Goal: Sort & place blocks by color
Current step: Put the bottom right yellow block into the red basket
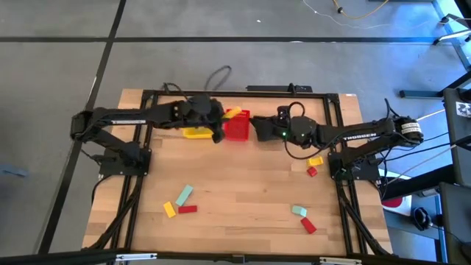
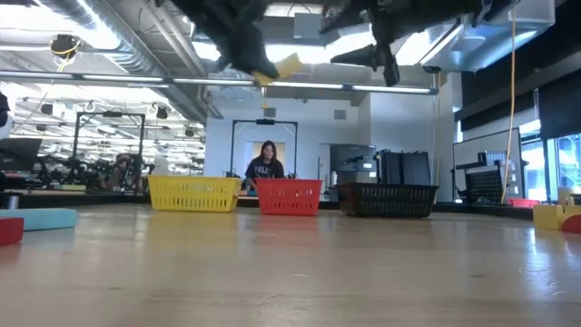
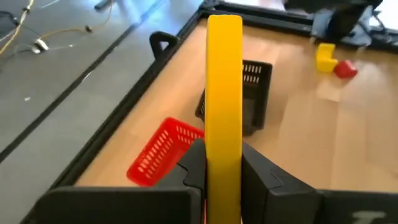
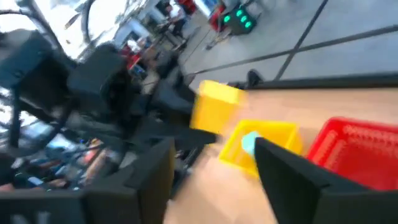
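Observation:
My left gripper [image 1: 221, 122] is raised over the far middle of the table, between the yellow basket [image 1: 195, 132] and the red basket [image 1: 237, 126], and is shut on a yellow block [image 1: 232, 113]. In the low view the block [image 2: 286, 65] hangs high above the row of baskets. My right gripper [image 1: 259, 126] hovers open over the black basket [image 2: 390, 198], holding nothing; in its wrist view its fingers [image 4: 292, 177] stand wide apart. Other blocks lie flat on the table: teal [image 1: 184, 194], yellow [image 1: 170, 210], red [image 1: 188, 209]. My left gripper pinches the yellow block between its two fingers [image 3: 196, 165], one on each broad face, at the block's near end [image 3: 222, 163]. The rest of the block [image 3: 224, 81] sticks out forward past the fingertips. It is lifted clear and sits tilted in the low view.
More blocks lie near the table's right side: yellow [image 1: 316, 160], red [image 1: 312, 171], teal [image 1: 298, 210], red [image 1: 307, 224]. The middle of the table is bare wood. A person [image 2: 266, 166] sits in the room beyond the far edge. Black frame rails run along both table sides.

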Action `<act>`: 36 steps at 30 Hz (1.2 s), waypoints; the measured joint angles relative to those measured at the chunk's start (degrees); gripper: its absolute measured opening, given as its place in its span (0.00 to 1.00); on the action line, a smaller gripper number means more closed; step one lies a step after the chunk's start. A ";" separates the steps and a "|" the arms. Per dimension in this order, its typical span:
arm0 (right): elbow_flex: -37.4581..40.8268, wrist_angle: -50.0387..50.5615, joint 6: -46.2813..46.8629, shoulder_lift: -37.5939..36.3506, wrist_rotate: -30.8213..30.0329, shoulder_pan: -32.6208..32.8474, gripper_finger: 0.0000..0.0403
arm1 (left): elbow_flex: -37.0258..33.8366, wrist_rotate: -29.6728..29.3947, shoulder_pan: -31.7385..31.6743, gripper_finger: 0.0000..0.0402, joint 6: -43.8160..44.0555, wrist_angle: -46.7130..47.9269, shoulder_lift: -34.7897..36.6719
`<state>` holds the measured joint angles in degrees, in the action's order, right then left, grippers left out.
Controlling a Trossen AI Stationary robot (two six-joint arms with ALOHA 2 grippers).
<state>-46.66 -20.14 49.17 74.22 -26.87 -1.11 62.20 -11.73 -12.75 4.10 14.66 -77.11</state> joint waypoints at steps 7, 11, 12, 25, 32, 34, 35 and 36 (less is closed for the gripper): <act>-0.11 -0.60 -11.42 -4.48 2.02 -1.88 0.64 | -19.93 8.04 -2.46 0.10 7.68 -19.19 15.87; -0.12 -0.67 -20.66 -5.22 13.31 -2.05 0.64 | -31.46 15.13 -2.56 0.10 14.32 -37.44 22.88; -0.07 -0.32 -22.93 -5.23 16.08 -2.03 0.64 | -33.37 16.27 -2.53 0.10 16.20 -40.15 23.91; -0.06 -4.14 -33.49 -5.51 9.62 -2.37 0.64 | -16.72 13.04 -4.01 0.10 12.54 -24.28 4.58; -0.06 -9.67 -37.83 -5.89 6.96 -2.37 0.64 | 1.08 11.61 -6.25 0.10 3.72 -6.23 -15.02; -0.06 -10.20 -37.75 -5.86 6.96 -2.37 0.64 | 3.89 10.76 -6.88 0.10 2.91 -4.19 -19.36; -0.06 -10.35 -37.78 -5.86 6.96 -2.37 0.64 | 4.82 10.36 -7.20 0.10 2.91 -3.39 -21.04; -0.06 -10.41 -37.83 -5.86 6.96 -2.37 0.64 | 5.49 9.97 -7.51 0.10 2.95 -2.85 -22.43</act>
<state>-46.72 -30.55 11.34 68.36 -19.90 -3.49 67.69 -1.76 -20.26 7.04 11.81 -99.54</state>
